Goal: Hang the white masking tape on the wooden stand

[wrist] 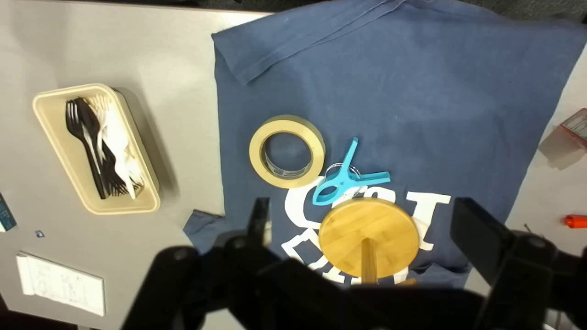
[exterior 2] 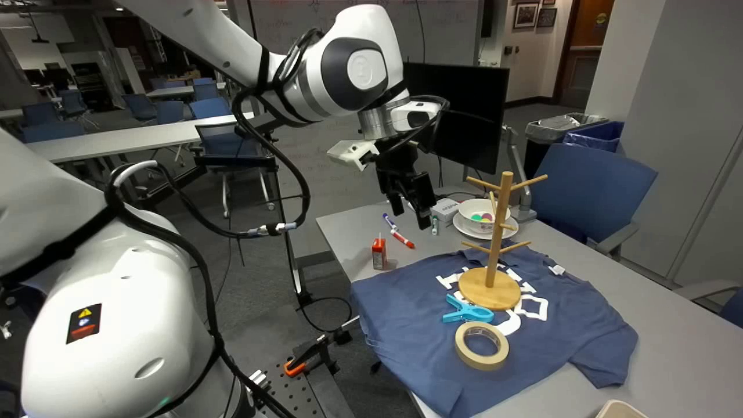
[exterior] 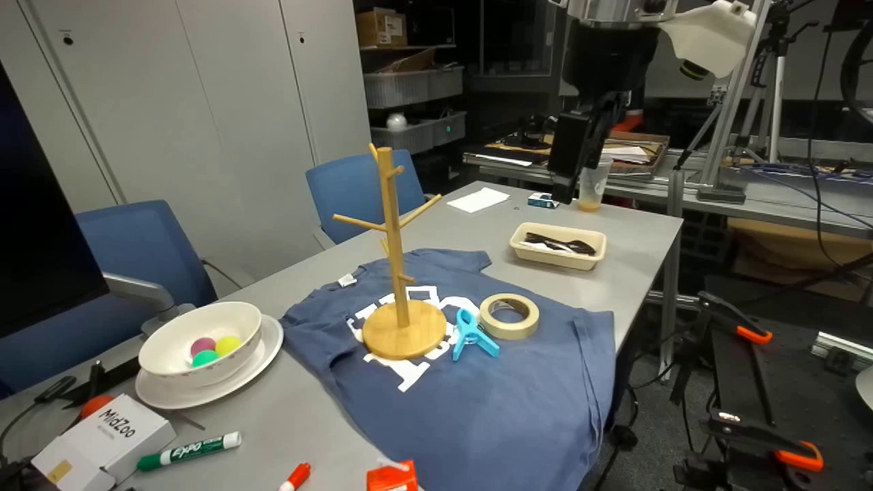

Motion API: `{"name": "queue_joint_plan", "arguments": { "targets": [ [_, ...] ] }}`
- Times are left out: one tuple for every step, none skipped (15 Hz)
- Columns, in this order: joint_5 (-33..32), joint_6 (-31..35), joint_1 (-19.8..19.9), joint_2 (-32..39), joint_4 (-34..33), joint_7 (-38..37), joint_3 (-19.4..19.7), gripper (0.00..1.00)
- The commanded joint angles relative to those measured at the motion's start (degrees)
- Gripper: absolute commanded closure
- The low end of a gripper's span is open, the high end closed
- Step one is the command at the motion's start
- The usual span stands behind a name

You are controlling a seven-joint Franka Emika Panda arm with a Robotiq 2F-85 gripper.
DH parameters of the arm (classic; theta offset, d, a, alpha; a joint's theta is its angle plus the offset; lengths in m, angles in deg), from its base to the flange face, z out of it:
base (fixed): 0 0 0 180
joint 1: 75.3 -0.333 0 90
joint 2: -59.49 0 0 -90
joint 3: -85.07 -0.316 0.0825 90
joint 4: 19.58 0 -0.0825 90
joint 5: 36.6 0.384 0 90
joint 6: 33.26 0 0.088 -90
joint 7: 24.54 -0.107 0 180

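The white masking tape is a cream ring; it lies flat on the blue shirt in both exterior views [exterior: 508,330] [exterior 2: 483,361] and in the wrist view [wrist: 258,153]. The wooden stand [exterior: 393,239] is upright on the shirt, with bare side pegs, and also shows in an exterior view [exterior 2: 497,238]. In the wrist view its round base [wrist: 362,220] shows, while most of the pole is hidden by the gripper. My gripper [wrist: 362,204] is open and empty, high above the table, apart from the tape and stand. It also shows in both exterior views [exterior: 571,164] [exterior 2: 411,215].
A blue clamp [exterior: 472,335] lies between the tape and the stand's base. The blue shirt [exterior: 518,402] lies under them. A cutlery tray [wrist: 153,201], a white bowl [exterior: 235,354] on a plate, markers [exterior: 194,451] and a red box [exterior 2: 379,253] are around.
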Motion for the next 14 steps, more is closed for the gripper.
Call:
{"name": "queue_joint_plan", "arguments": {
  "targets": [
    [-0.6, -0.2, -1.1, 0.1, -0.1, -0.4, 1.1, 0.00],
    [-0.6, -0.2, -1.1, 0.1, -0.1, -0.4, 1.1, 0.00],
    [-0.6, -0.2, -1.1, 0.1, -0.1, -0.4, 1.1, 0.00],
    [-0.6, -0.2, -1.1, 0.1, -0.1, -0.4, 1.1, 0.00],
    [-0.6, -0.2, -1.1, 0.1, -0.1, -0.4, 1.1, 0.00],
    [-0.6, -0.2, -1.1, 0.1, -0.1, -0.4, 1.1, 0.00],
    [-0.6, -0.2, -1.1, 0.1, -0.1, -0.4, 1.1, 0.00],
    [-0.5, -0.1, -1.1, 0.3, -0.2, -0.3, 1.2, 0.00],
    [-0.1, -0.1, -1.3, 0.5, -0.2, 0.3, 1.6, 0.00],
    [-0.3, 0.0, -1.3, 0.8, -0.2, 0.4, 1.7, 0.00],
    [-0.2, 0.2, -1.3, 1.1, -0.2, 0.7, 2.0, 0.00],
    [-0.1, 0.5, -1.2, 1.7, -0.2, 0.8, 2.3, 0.00],
    [0.1, 0.8, -1.1, 2.3, -0.1, 1.0, 2.6, 0.00],
    [0.1, 1.1, -1.0, 3.0, 0.0, 1.0, 3.0, 0.00]
  ]
}}
